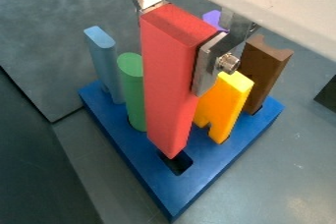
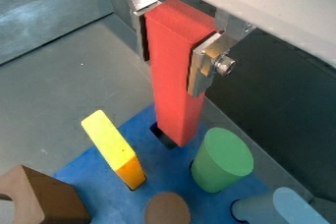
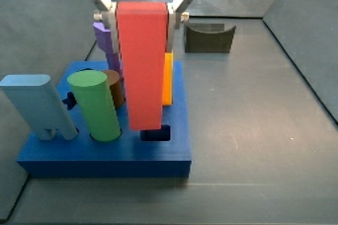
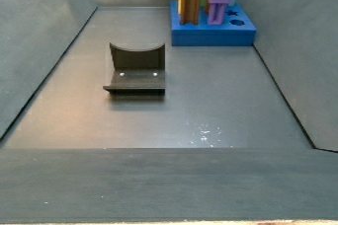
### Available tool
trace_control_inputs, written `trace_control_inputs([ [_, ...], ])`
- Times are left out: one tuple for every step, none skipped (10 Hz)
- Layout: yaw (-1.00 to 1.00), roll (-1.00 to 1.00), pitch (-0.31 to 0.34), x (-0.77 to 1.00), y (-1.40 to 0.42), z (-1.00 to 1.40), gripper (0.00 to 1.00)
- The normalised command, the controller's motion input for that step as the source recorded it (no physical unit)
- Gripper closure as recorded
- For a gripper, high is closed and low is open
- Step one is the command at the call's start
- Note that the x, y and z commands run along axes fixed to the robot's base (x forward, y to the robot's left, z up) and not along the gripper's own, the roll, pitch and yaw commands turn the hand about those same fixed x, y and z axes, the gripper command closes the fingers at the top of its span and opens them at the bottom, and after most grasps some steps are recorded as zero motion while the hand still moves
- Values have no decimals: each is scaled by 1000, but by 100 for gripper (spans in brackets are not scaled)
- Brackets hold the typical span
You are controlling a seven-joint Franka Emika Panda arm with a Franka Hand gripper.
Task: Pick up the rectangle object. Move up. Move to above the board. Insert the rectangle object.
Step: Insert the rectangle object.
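Grey matte floor (image 4: 172, 120), sloped grey walls, gripper (image 1: 180, 33) pinching red rectangle object (image 1: 171, 81) over blue board (image 1: 138, 164) sq. hole

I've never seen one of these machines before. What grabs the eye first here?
The tall red rectangle object stands out, clamped near its top in the gripper, its jaws closed on it, its lower end at a dark hole in the blue board. Colourful blocks crowd the board around it, a green cylinder close beside.
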Motion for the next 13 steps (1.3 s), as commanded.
trace_control_inputs([
  [-37,-91,-140,151,0,-129,100],
  [-63,-150,-234,83,0,-60,100],
  [-54,-141,-266,43,0,-51,100],
  [-29,-63,-211,3,20,-140,100],
  [-9,37,-74,14,80,-251,100],
  [0,157,0,37,94,-269,100],
  [0,93,0,49,71,-194,100],
  [-103,44,0,83,9,-74,100],
  [-166,6,0,131,0,0,100],
  [-203,0,0,154,0,-11,100],
  [-194,21,0,77,0,-66,100],
  [-114,89,47,66,43,-149,100],
  [-89,84,26,106,26,-200,100],
])
